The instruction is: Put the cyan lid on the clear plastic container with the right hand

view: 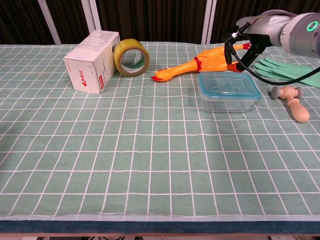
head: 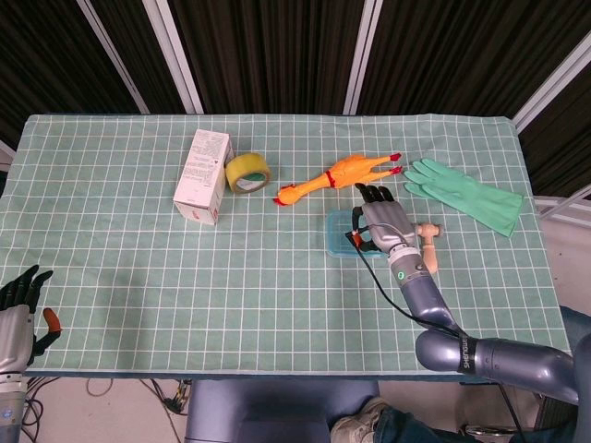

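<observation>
Right hand (head: 381,218) raised above the far right part of the container (view: 228,99), fingers spread and holding nothing, palm down, thumb tip pointing toward the lid below. Hangs clear of the lid in the chest view, apart from it, which fits a hand letting go after setting something down rather than one pressing. Same right hand (view: 250,35) seen at the upper right of the chest view, with a dark cable looping beneath the wrist.

Cyan lid (view: 228,84) lying flat on top of the clear plastic container, its rim lined up with the container's edges all round, level and not tilted. Judged seated, so the task looks done or nearly so; whether the rim is snapped down fully cannot be told. Container standing on the green checked cloth of the desk (head: 277,277), right of centre.

Just beyond the container, a rubber chicken (view: 197,64) lying slantwise, beak toward the left, near the container but not touching. To the right, a small wooden mallet (view: 292,100) lying on its side, apart from the container. Further right and back, a green rubber glove (head: 466,194) spread flat.

Well apart on the left, a white carton (view: 92,61) with a roll of yellowish tape (view: 131,58) leaning upright against its right side.

Left hand (head: 20,314) at the lower left corner of the head view, over the desk's near left corner, fingers apart and empty, idle.
</observation>
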